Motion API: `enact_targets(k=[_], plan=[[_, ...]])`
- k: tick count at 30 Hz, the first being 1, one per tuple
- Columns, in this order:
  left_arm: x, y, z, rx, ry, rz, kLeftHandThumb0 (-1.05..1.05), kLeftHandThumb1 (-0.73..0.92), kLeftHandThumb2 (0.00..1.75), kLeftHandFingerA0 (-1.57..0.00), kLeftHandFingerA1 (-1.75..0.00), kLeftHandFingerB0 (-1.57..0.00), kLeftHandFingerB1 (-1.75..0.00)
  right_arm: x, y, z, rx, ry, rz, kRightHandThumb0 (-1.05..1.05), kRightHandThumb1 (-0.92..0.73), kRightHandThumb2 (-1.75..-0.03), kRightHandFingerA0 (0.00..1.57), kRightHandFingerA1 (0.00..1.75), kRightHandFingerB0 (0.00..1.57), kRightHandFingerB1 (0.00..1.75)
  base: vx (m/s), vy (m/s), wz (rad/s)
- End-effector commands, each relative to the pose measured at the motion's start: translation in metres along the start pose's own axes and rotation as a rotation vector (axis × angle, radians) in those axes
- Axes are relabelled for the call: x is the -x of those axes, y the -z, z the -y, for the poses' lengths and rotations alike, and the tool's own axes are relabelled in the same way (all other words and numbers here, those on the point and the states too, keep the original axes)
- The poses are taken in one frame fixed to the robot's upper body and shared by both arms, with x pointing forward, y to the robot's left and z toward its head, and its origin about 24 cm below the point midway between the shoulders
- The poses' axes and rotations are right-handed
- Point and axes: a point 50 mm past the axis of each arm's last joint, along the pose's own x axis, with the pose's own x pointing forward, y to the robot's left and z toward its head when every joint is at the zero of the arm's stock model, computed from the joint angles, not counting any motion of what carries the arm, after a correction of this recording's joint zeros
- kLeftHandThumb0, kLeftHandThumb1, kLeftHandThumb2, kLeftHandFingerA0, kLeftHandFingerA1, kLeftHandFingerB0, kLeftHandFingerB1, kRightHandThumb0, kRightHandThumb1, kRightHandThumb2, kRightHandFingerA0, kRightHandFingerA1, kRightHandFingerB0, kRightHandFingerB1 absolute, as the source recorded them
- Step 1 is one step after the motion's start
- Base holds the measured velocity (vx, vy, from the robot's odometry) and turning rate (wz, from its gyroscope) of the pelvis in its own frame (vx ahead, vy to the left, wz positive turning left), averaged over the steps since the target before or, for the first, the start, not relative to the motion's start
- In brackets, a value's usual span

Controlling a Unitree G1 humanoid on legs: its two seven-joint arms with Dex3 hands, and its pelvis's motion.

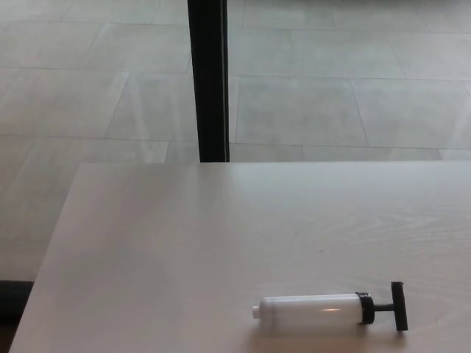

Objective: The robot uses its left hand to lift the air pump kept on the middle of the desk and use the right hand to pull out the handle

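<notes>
A small air pump (313,312) lies on its side on the pale wooden desk (184,243), near the front edge and right of centre. Its barrel is translucent white, with a short white nozzle at the left end. A black collar and a black T-handle (397,306) are at the right end, the handle only slightly out from the barrel. Neither of my hands nor any arm shows in the head view.
The desk's left edge runs diagonally from the far left corner toward the near left. Beyond the far edge is a grey tiled floor, and a black vertical post (208,81) stands behind the desk.
</notes>
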Motion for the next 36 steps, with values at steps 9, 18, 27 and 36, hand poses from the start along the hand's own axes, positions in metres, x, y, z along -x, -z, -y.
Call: enact_targets(k=[9, 18, 27, 36], plan=[[0.0, -0.016, -0.044, 0.394, -0.163, -0.027, -0.49, 0.75, 0.62, -0.53, -0.77, -0.45, -0.61, 0.004, 0.0, 0.084, -0.552, 0.372, -0.113, -0.42, -0.5, -0.98, 0.68, 0.83, 0.11, 0.51, 0.0, 0.0, 0.0], [0.003, -0.071, -0.053, 0.566, -0.204, 0.184, -0.59, 0.72, 0.62, -0.47, -0.76, -0.37, -0.54, 0.01, -0.049, 0.126, -0.814, 0.441, 0.133, -0.56, -0.75, -0.62, 0.5, 0.61, 0.25, 0.37, 0.0, 0.0, 0.0], [0.055, -0.238, 0.002, 0.388, 0.008, 0.753, -0.87, 0.74, 0.63, -0.5, -1.15, -0.31, -0.9, 0.03, -0.22, 0.088, -0.694, 0.137, 0.656, -0.63, -0.52, -0.89, 0.55, 0.64, 0.32, 0.49, 0.0, 0.0, 0.0], [0.191, -0.31, 0.108, -0.083, 0.297, 1.306, -0.61, 0.7, 0.61, -0.58, -0.73, -0.52, -0.54, 0.075, -0.303, -0.027, -0.33, -0.214, 0.871, -0.66, -0.66, -0.6, 0.72, 0.55, 0.44, 0.41, 0.0, 0.0, 0.0]])
